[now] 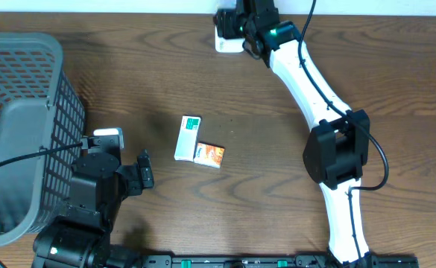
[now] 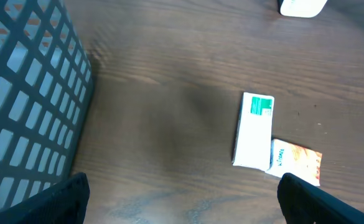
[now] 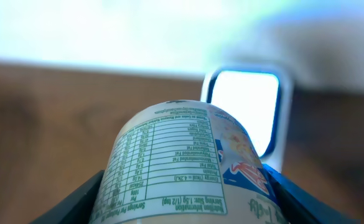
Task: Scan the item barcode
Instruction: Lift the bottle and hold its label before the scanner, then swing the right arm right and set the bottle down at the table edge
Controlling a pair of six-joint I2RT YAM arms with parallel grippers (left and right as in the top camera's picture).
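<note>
Your right gripper (image 3: 191,202) clamped on round tub (image 3: 182,162): smooth printed label, nutrition panel facing camera, held just before white rounded scanner (image 3: 244,112). Barcode not visible, so judge scan unfinished. Your left gripper (image 2: 182,208) spread apart, empty. Flat white box (image 1: 188,138), orange box (image 1: 209,154) wait mid-table.

Canister (image 3: 188,162) before the scanner (image 3: 242,112); box (image 1: 188,138) touches packet (image 1: 209,154), right of basket (image 1: 54,46).

Two boxes (image 1: 188,138) (image 1: 209,155); one can (image 3: 188,162), basket (image 1: 24,52), scanner (image 3: 244,112)

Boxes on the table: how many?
2, both mid-table: white-and-green box, and orange box against its lower right corner. Any inside the basket could be hidden.
</note>
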